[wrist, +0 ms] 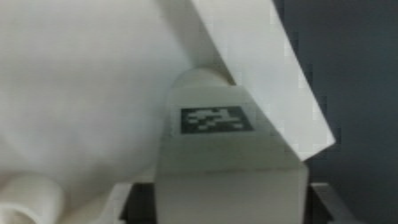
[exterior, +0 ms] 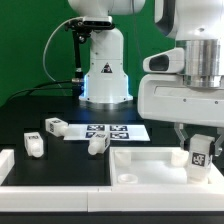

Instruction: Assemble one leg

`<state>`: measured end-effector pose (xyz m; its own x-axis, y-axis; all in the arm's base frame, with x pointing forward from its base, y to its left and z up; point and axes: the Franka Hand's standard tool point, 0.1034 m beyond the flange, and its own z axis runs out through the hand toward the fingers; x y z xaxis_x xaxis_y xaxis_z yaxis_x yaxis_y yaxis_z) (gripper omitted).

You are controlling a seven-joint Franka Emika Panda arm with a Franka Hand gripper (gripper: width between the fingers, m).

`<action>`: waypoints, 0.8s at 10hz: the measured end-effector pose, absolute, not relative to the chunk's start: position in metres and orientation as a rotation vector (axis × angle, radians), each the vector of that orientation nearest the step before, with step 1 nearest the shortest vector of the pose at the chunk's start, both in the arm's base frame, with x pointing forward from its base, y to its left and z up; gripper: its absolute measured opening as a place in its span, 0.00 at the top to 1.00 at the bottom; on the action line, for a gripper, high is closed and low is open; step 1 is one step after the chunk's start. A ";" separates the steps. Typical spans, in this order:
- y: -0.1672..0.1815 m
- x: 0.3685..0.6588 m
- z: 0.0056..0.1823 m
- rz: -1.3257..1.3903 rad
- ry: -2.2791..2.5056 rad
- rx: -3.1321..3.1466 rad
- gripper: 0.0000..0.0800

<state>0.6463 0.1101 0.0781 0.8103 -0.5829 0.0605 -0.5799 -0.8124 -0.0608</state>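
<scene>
Gripper is closed down to the width of the leg. I see a finger on each side of it and nothing else in the grip. The wrist view agrees: the leg fills the space between the two dark finger edges.

The leg is a short white block held upright, with a black-and-white tag facing the exterior camera. Another tag shows on the face toward the wrist camera.

The leg hangs inside the tray, low over its floor toward the exterior view's right end. I can't tell whether its lower end touches the floor. In the wrist view a white tray wall runs diagonally behind the leg.

Three other legs lie loose on the black table on the exterior view's left of the tray. One is just beside the tray's far corner and two are further out. The marker board lies flat behind the tray, apart from it.
</scene>
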 end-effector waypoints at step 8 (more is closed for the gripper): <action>0.103 0.643 0.076 -0.049 1.961 -2.344 0.64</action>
